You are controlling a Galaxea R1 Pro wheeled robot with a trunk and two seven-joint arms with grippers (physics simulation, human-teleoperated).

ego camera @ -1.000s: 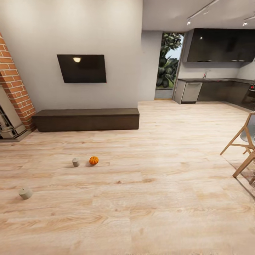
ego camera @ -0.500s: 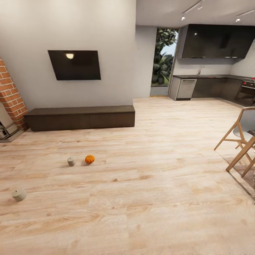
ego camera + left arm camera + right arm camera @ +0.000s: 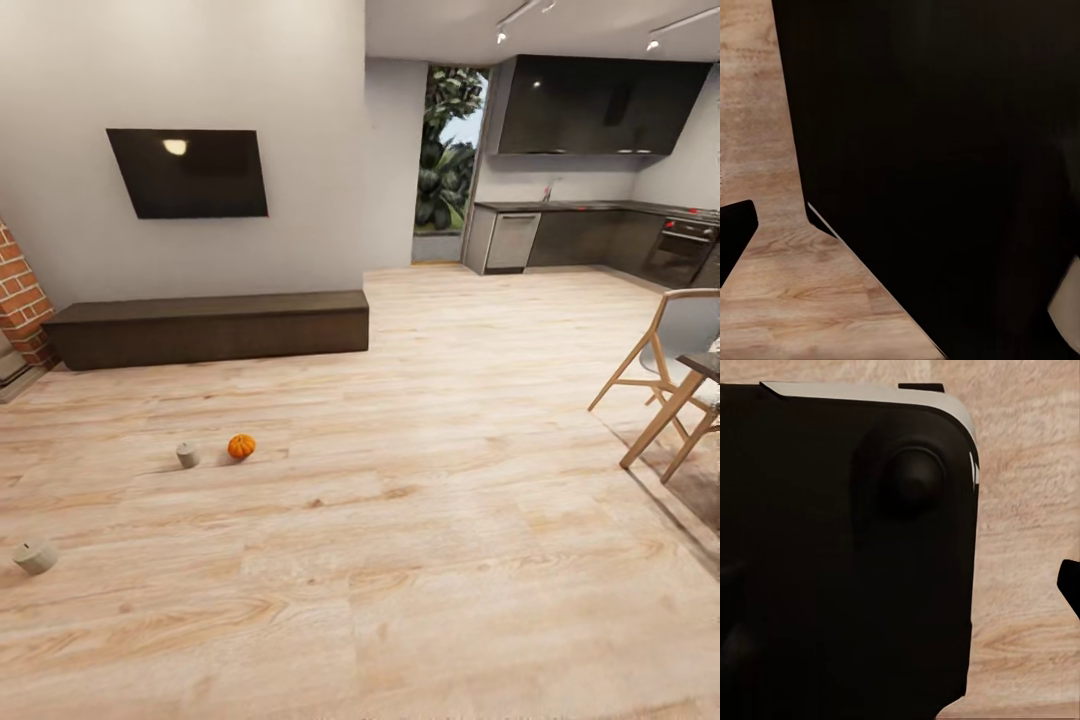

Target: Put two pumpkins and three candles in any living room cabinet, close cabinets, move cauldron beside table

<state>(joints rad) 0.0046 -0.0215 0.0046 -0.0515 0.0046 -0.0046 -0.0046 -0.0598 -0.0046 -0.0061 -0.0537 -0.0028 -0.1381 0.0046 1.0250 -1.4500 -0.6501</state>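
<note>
One orange pumpkin [image 3: 240, 446] sits on the wood floor at mid-left. A short grey candle [image 3: 187, 455] stands just to its left, apart from it. A second grey candle [image 3: 36, 556] stands upright near the left edge, closer to me. The long low dark-brown cabinet [image 3: 205, 328] runs along the far wall under the TV, all its fronts shut. The second pumpkin, third candle, cauldron and coffee table are out of view. In both wrist views a black robot body blocks most of the picture, with wood floor beside it. Whether the grippers are open or shut is not visible.
A wall TV [image 3: 188, 172] hangs above the cabinet. A brick fireplace corner [image 3: 20, 300] is at far left. A wooden chair [image 3: 660, 375] and a dark table edge [image 3: 703, 365] stand at right. The dark kitchen units [image 3: 600, 235] lie beyond. Wide open floor lies ahead.
The whole head view has shifted left, so the camera has turned right. More of the chair and kitchen shows and less of the fireplace. The pumpkin and candles have not moved.
</note>
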